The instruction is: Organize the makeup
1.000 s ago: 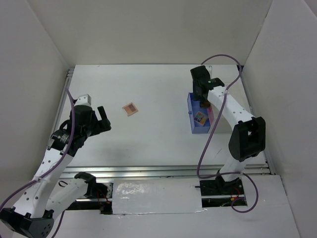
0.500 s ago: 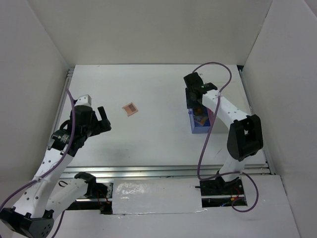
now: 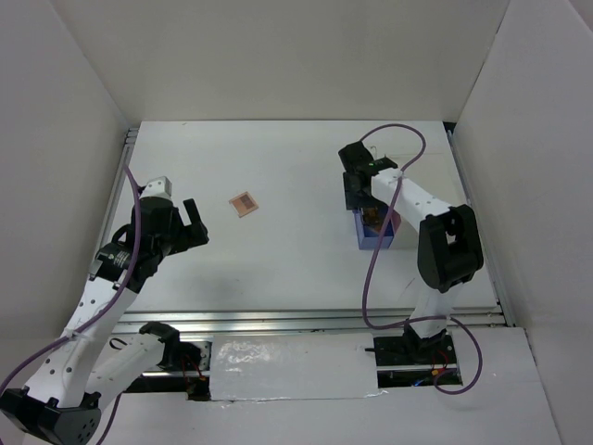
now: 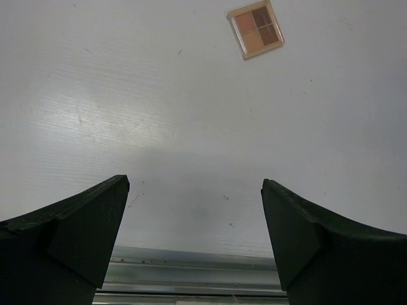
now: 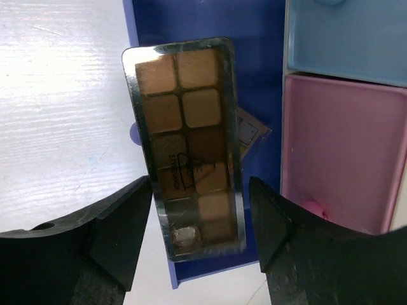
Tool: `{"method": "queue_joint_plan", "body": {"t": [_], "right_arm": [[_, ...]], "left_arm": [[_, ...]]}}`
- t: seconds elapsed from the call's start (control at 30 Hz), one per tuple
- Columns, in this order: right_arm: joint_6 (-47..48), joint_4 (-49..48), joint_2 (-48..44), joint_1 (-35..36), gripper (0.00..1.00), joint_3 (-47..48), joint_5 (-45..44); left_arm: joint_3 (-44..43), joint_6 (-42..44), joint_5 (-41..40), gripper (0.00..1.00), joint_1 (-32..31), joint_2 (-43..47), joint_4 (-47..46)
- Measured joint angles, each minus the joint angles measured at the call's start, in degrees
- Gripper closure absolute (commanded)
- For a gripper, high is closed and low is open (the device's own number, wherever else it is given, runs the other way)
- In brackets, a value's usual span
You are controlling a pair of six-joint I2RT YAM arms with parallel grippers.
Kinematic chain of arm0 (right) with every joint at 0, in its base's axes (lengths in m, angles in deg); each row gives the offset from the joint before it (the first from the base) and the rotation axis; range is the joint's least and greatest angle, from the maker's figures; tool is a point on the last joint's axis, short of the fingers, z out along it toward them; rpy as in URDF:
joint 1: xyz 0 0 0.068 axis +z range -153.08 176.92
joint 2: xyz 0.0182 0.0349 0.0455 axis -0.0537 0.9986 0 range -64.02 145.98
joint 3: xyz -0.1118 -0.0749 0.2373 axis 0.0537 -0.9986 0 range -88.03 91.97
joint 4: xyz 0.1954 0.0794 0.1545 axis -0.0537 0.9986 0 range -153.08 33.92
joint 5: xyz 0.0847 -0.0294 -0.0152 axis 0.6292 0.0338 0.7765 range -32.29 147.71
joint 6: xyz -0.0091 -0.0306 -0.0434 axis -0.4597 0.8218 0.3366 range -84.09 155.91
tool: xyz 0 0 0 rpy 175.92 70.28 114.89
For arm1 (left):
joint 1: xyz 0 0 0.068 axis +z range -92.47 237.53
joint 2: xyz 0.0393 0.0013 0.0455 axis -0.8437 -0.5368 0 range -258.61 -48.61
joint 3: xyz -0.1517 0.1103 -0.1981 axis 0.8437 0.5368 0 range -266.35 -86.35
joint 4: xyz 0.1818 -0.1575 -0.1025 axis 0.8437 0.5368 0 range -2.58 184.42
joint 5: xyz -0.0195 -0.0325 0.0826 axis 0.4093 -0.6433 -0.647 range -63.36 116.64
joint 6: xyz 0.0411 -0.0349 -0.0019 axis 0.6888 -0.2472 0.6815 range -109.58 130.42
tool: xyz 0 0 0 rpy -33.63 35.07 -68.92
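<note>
A long eyeshadow palette [image 5: 187, 140] with a silver rim is just being let go, slanted, above the open dark blue drawer [image 5: 254, 70]. Its left edge reaches over the drawer's left wall. A smaller palette [image 5: 252, 130] peeks out from under it. My right gripper [image 5: 200, 194] is open, with a finger on each side of the long palette's near end and a narrow gap to each. From above, the right gripper [image 3: 363, 199] hangs over the drawer [image 3: 380, 241]. A small square palette [image 3: 244, 203] lies alone on the table, also showing in the left wrist view [image 4: 255, 28]. My left gripper [image 4: 194, 184] hovers open and empty, well short of it.
A pink drawer [image 5: 343, 127] and a light blue drawer [image 5: 343, 44] sit right of the dark blue one. White walls close in the table on three sides. A metal rail [image 4: 191, 279] runs along the near edge under the left gripper.
The right arm swung left and nearer over the blue drawer, and its jaws widened off the long palette. The left arm and the small square palette stayed put.
</note>
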Motion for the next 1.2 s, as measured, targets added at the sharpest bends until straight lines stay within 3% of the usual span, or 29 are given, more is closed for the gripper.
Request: {"method": "queue_joint_plan", "body": {"t": [0.17, 0.47, 0.67, 0.8, 0.93, 1.2], "right_arm": [[-0.55, 0.44, 0.07, 0.00, 0.04, 0.02, -0.92], [-1.73, 1.79, 0.00, 1.51, 0.01, 2.49, -0.70], [-3.19, 0.76, 1.90, 14.29, 0.00, 12.24, 3.72], [-5.29, -1.33, 10.21, 20.28, 0.00, 23.74, 10.43], [-6.03, -3.06, 23.06, 20.57, 0.00, 36.20, 17.81], [-3.17, -3.78, 39.95, 20.92, 0.00, 49.29, 28.63]], "left_arm": [[0.13, 0.07, 0.42, 0.01, 0.00, 0.00, -0.22], [0.15, 0.07, 0.81, 0.01, 0.00, 0.00, -0.42], [0.15, -0.83, -2.16, 0.01, 0.02, 0.22, 0.28], [0.15, -3.21, -6.86, 0.01, 0.07, 2.03, 2.51], [0.15, -3.48, -8.37, 0.01, 0.22, 4.52, 2.58], [0.17, -3.23, -7.69, 0.01, 0.35, 2.34, 2.58]]}}
